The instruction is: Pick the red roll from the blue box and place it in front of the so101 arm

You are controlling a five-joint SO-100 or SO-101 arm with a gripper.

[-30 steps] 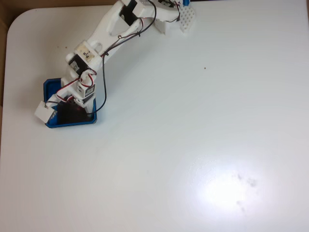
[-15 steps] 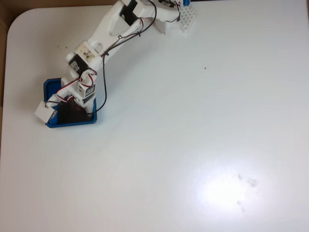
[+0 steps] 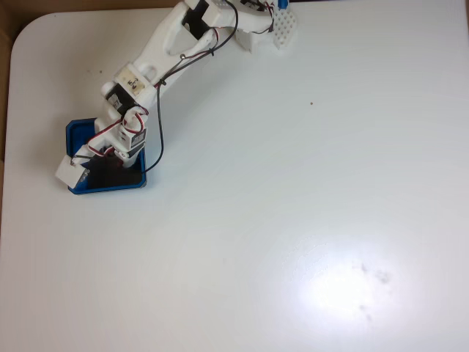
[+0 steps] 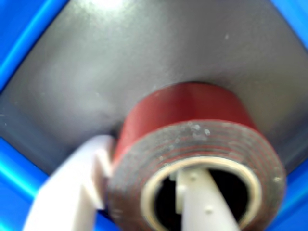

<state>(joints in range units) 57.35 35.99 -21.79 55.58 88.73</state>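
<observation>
White pointed gripper [image 4: 144,192] clamped the ring-shaped red tape roll [image 4: 192,139]: one finger through its hole, one outside. Roll sat inside the shallow blue plastic box [image 3: 77,132] near the white desk's [image 3: 293,183] left edge, under the white jointed arm [image 3: 157,48].

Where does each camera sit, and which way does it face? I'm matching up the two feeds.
Fixed view: above the white table, looking straight down; it shows the so101 arm reaching from the top edge into the blue box.
Wrist view: rides on the arm, looking down close into the blue box at the red roll; the hand shows one finger inside the roll's hole, one outside.
Shared: the blue box and the arm's hand.
</observation>
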